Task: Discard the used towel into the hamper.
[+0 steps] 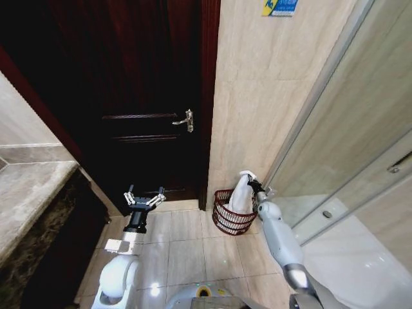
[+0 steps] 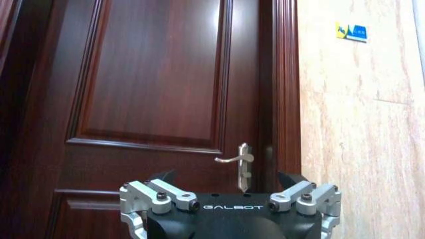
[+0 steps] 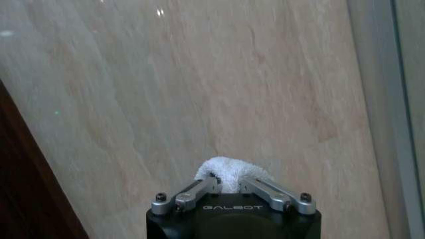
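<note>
This is a bathroom, likely in a hotel or a home. Beige marble-look tiles cover the wall [image 1: 257, 96] and the floor [image 1: 187, 251], a glass shower partition [image 1: 347, 161] with a metal frame stands on the right, and a stone vanity tabletop [image 1: 32, 193] runs along the left. A dark wooden door [image 1: 141, 96] with a lever handle [image 1: 185, 120] closes the room
</note>
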Tool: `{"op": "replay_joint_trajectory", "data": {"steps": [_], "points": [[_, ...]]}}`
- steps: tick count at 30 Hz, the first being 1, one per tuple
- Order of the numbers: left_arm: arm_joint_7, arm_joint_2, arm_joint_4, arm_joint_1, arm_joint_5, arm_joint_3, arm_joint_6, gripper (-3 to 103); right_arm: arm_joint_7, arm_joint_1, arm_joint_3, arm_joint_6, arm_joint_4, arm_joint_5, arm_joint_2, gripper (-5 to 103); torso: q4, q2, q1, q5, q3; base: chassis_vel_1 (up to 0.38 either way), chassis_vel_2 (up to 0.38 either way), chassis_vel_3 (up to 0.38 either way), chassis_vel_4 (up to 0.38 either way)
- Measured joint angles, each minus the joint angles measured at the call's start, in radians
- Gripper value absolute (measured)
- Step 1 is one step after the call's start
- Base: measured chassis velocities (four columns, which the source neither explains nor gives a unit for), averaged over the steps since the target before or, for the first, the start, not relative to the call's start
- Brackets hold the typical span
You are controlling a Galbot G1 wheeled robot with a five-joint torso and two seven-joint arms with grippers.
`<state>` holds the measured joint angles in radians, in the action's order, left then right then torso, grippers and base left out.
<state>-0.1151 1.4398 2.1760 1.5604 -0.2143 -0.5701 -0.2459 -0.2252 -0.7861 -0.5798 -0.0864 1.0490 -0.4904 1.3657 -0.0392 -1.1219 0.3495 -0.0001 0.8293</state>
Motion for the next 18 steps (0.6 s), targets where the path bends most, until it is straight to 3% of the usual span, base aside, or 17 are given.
{"op": "replay_joint_trajectory", "data": {"steps": [18], "points": [[-0.001,0.002,-0.005,0.008,-0.002,-0.006,-0.010,100,-0.030,0.041,-0.040,0.045,-0.117,0.090,0.025,2,-0.0001,0.090,-0.043,0.0001,-0.047,0.000,0.000,0.000,0.000]]}}
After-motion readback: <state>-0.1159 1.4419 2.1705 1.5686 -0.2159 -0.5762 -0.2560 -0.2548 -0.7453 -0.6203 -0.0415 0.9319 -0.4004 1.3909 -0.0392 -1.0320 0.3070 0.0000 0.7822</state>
